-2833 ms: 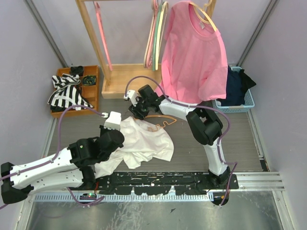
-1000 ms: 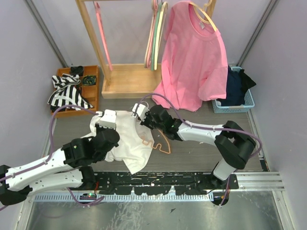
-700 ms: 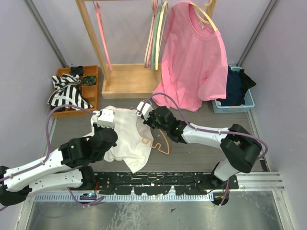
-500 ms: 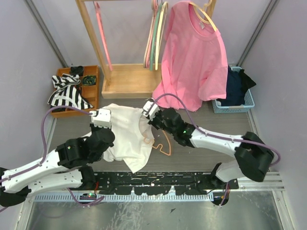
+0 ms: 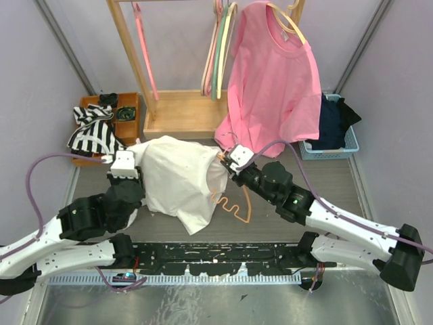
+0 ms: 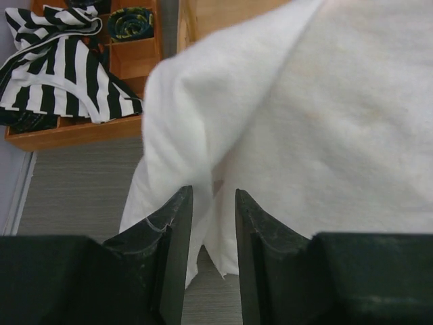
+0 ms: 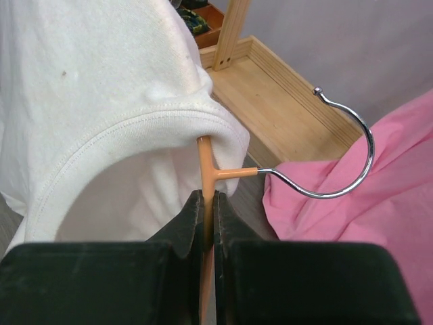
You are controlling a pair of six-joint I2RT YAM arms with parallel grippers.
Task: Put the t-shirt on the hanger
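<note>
From the overhead camera I see the t-shirt draped in the air above the desk, with one claw at each side of it. The left claw sits at its left edge and the right claw at its right edge by the collar. On my left wrist camera, the left claw stands partly open with a narrow gap between its fingers. The white t-shirt fills the view just ahead of it, and a loose fold of sleeve hangs right at the fingertips. I cannot tell whether the pads touch the cloth. On my right wrist camera, the right claw is clamped tight on the orange stem of the hanger, just below where the silver hook branches off to the right. The t-shirt has its round collar wrapped over that stem, resting directly above the claw's tips, and the rest of the cloth falls away to the left. From above, one curved orange shoulder of the hanger pokes out below the shirt's right hem, beside the right arm. The pink t-shirt hangs on the rack behind, near the hook, and the striped cloth lies in its tray well off to the left.
</note>
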